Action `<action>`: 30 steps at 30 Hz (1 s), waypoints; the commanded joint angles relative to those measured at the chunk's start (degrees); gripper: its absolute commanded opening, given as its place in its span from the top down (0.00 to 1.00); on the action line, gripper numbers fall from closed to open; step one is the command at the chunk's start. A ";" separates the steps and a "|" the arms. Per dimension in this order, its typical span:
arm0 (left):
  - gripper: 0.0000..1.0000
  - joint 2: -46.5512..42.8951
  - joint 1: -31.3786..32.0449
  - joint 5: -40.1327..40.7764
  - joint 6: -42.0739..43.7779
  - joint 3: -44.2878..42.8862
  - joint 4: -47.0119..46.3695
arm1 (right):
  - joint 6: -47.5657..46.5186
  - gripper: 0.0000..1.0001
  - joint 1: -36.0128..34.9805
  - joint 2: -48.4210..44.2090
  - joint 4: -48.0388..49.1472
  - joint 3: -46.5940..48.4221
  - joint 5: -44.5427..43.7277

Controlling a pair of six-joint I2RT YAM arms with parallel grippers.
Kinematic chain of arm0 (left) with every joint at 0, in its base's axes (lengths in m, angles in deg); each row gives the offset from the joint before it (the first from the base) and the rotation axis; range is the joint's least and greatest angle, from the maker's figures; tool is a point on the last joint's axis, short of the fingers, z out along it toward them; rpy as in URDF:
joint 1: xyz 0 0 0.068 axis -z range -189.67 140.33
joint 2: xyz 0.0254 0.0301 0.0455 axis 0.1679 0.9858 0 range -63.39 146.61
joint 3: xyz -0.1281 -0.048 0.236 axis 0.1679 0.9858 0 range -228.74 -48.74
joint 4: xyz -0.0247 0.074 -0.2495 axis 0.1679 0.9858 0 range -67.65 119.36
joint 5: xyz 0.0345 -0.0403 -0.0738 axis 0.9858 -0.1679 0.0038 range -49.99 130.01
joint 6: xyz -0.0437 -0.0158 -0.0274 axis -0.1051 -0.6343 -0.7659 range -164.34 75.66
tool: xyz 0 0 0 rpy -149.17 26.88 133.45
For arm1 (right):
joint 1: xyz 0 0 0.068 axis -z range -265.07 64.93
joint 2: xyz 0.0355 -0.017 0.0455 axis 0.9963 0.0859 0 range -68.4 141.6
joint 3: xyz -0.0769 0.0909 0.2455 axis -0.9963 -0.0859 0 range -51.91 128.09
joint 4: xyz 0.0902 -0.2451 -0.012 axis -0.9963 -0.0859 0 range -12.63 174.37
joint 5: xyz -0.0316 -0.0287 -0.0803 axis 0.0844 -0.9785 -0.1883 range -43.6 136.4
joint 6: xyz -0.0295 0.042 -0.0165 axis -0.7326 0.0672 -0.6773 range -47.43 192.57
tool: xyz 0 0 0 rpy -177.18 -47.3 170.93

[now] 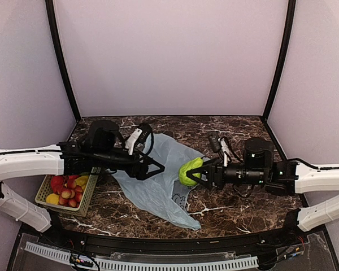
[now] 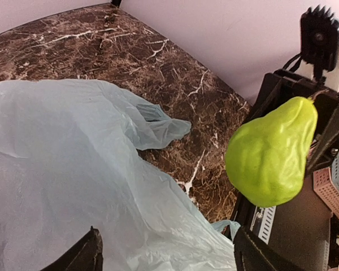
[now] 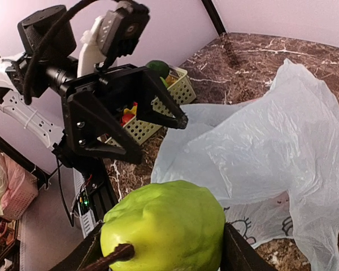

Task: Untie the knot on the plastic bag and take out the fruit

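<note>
The pale blue-green plastic bag (image 1: 158,189) lies flat and crumpled on the marble table, one loose handle loop (image 2: 158,117) pointing to the back. The knot is not in view. My right gripper (image 1: 193,173) is shut on a green fruit (image 1: 188,169), pear-shaped with a brown stem, and holds it in the air beside the bag's right edge (image 3: 164,223). My left gripper (image 1: 152,172) hangs open well above the bag's left part, its fingers (image 2: 90,254) spread wide with nothing between them. In the right wrist view its jaws stand apart.
A pale mesh basket (image 1: 43,191) at the table's left front edge holds several red, yellow and orange fruits. The booth's lilac walls close the back and both sides. A faint dark print (image 3: 243,228) shows on the bag's near corner.
</note>
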 commanded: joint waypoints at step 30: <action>0.10 -3.07 9.78 -4.65 1.41 -1.62 -8.49 | 5.18 0.57 4.66 10.65 15.54 6.83 26.62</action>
